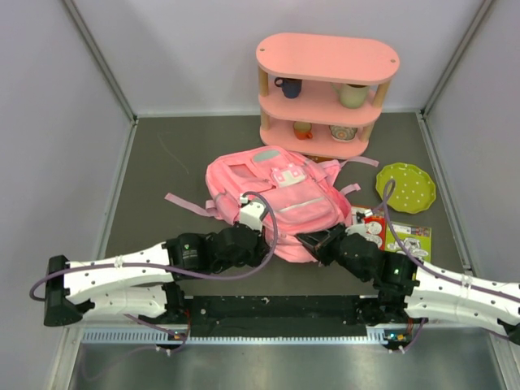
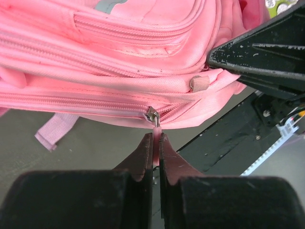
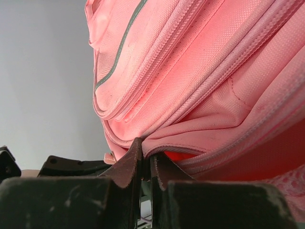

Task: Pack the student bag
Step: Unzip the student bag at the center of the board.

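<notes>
- Pink fabric fills both wrist views: the bag lies flat on the table, front pockets up, just ahead of both arms.
- At the bag's near edge, the left gripper has its jaws pressed together on the zip pull, the pink tab pinched between them.
- At the bag's near right corner, the right gripper pinches a fold of the rim. A dark orange gap shows just beside it, and it looks like the mouth parting there.
- Step in hand, as I read it: unzipping the main compartment, one hand on the pull, the other bracing.
- Next calls for drawing the pull along the zip's curve with the cloth held taut; a jerk could snag the slider.
- Beyond the bag: shelf behind it, plate to its right, booklets by its near right corner.
</notes>
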### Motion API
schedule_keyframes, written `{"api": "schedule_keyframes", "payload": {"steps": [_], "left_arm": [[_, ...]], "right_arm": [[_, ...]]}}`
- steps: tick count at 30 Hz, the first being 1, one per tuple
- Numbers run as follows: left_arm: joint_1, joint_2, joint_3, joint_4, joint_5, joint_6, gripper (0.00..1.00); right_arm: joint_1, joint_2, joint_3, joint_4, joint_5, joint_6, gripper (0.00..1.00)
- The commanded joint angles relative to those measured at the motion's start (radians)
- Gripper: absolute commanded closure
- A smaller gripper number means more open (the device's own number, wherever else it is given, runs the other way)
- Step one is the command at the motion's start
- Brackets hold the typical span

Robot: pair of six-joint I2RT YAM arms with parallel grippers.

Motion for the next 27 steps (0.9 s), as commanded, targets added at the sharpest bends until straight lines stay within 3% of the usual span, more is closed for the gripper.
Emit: {"api": "schedule_keyframes", "payload": {"steps": [1,9,12,14,15,22,24,27], "left_arm": [[0.04,-0.038,-0.029,-0.075,-0.06,0.252,0.92],[0.041,0.002,-0.076,0.031,0.1,0.358,0.8],[0.04,0.057,-0.073,0.045,0.126,0.351,0.82],[0.041,0.097,-0.072,0.057,0.14,0.351,0.97],[0.04,0.111,-0.067,0.051,0.124,0.346,1.0],[0.04,0.237,0.031,-0.125,-0.009,0.303,1.0],[0.057,0.221,0.028,-0.118,0.041,0.286,1.0],[0.167,0.089,-0.077,0.041,0.334,0.225,1.0]], "right_arm": [[-0.012,0.002,0.014,-0.002,0.047,-0.042,1.0],[-0.012,0.008,0.022,0.007,0.046,-0.053,1.0],[-0.012,0.008,0.023,0.009,0.041,-0.053,1.0],[-0.011,0.01,0.023,0.01,0.04,-0.051,1.0],[-0.012,0.011,0.026,0.012,0.04,-0.056,1.0],[-0.012,0.028,0.071,-0.114,0.05,-0.065,1.0],[-0.012,0.021,0.06,-0.115,0.062,-0.065,1.0],[-0.012,-0.001,0.039,-0.103,0.072,-0.065,1.0]]}}
